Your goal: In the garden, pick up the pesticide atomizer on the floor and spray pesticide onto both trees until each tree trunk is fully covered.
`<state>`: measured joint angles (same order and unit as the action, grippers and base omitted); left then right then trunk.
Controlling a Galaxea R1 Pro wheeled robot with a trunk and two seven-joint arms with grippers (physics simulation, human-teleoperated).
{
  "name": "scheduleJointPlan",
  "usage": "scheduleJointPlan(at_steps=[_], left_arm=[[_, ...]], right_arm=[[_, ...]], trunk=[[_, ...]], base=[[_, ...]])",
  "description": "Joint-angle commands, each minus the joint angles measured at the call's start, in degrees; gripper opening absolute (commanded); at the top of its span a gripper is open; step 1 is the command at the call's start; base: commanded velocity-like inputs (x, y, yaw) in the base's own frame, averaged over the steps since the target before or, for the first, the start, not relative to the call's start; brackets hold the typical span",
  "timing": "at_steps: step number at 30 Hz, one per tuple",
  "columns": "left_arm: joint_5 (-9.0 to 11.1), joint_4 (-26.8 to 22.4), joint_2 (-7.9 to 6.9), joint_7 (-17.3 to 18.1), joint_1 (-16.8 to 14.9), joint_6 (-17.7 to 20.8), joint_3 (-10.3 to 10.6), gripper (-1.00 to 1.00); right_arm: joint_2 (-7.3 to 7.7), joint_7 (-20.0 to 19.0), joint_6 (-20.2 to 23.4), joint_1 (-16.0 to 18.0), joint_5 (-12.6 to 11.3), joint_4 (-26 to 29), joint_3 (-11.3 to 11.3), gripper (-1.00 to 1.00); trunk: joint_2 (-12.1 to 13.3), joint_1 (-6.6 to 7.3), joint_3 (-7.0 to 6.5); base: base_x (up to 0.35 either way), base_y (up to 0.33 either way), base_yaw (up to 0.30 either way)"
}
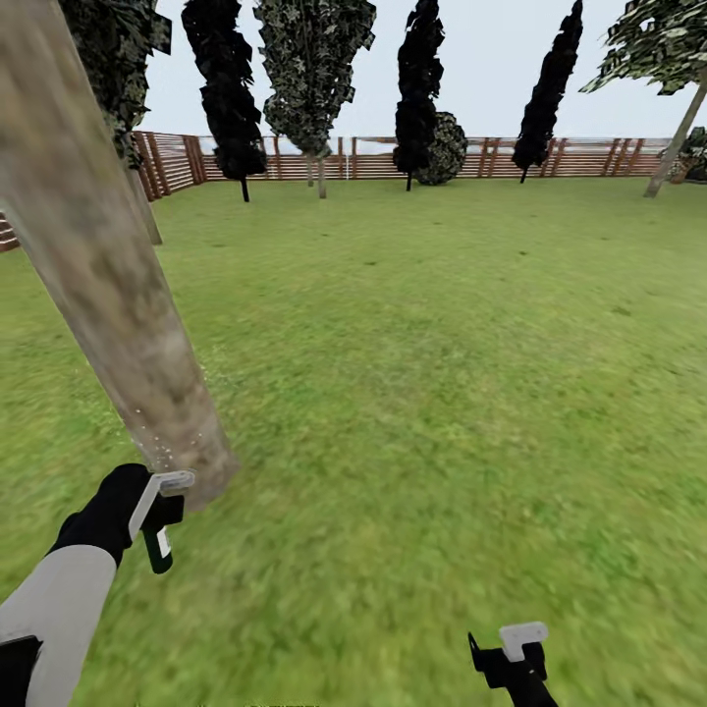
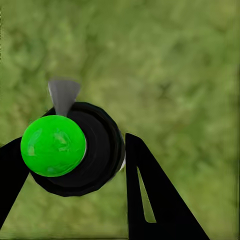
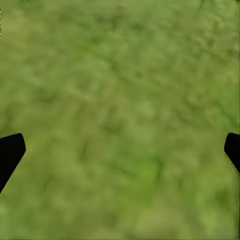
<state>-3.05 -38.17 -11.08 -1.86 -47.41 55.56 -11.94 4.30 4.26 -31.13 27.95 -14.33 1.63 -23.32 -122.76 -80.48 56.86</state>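
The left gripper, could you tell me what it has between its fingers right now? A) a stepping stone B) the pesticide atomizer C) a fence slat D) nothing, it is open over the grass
B: the left gripper is shut on the pesticide atomizer, held beside the base of the near tree trunk, where white specks show on the bark.

No writing, number or brand can be read anywhere. The pesticide atomizer [image 1: 159,550], clamped in the left gripper [image 1: 162,516], carries a small pale label (too small to read).
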Motion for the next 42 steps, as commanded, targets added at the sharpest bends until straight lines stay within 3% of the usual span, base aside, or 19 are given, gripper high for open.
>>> scheduleJointPlan(at_steps=[1, 15, 25, 31, 34, 42], left_arm=[[-0.29, -0.06, -0.01, 0.09, -0.05, 0.25, -0.26, -1.0], [-0.36, 0.01, -0.1, -2.94, -2.65, 1.36, -0.22, -1.0], [-0.3, -0.13, -0.27, -2.97, -2.85, 1.39, -0.21, -1.0], [-0.37, -1.27, -0.83, -2.97, -6.48, 2.38, -0.17, -1.0], [-0.29, -1.29, -1.7, -2.97, -6.8, 2.44, -0.28, -1.0], [-0.2, -1.29, -1.65, -2.97, -6.56, 2.45, -0.28, -1.0]], right_arm=[[0.01, 0.22, -0.07, 0.0, -0.34, 0.04, -0.5, 1.0], [0.01, 0.22, -0.07, 0.0, -0.34, 0.04, -0.5, 1.0], [0.19, 0.31, -0.1, 0.0, -0.43, 0.04, -0.5, 1.0], [0.18, 0.31, -0.15, 0.0, -0.43, 0.04, -0.5, 1.0], [0.18, 0.31, -0.13, 0.0, -0.43, 0.04, -0.5, 1.0], [0.34, 0.34, -0.15, 0.0, -0.43, 0.03, -0.45, 1.0]], trunk=[[-0.02, 0.01, 0.05], [-0.02, 0.01, 0.05], [-0.02, 0.01, 0.05], [-0.02, 0.01, 0.05], [-0.02, 0.01, 0.05], [-0.02, 0.01, 0.05]], base=[[0.0, -0.27, 0.27], [0.111, -0.252, 0.271], [0.299, -0.068, 0.019], [0.035, 0.0, 0.159], [0.0, 0.0, 0.274], [0.006, -0.177, 0.101]])
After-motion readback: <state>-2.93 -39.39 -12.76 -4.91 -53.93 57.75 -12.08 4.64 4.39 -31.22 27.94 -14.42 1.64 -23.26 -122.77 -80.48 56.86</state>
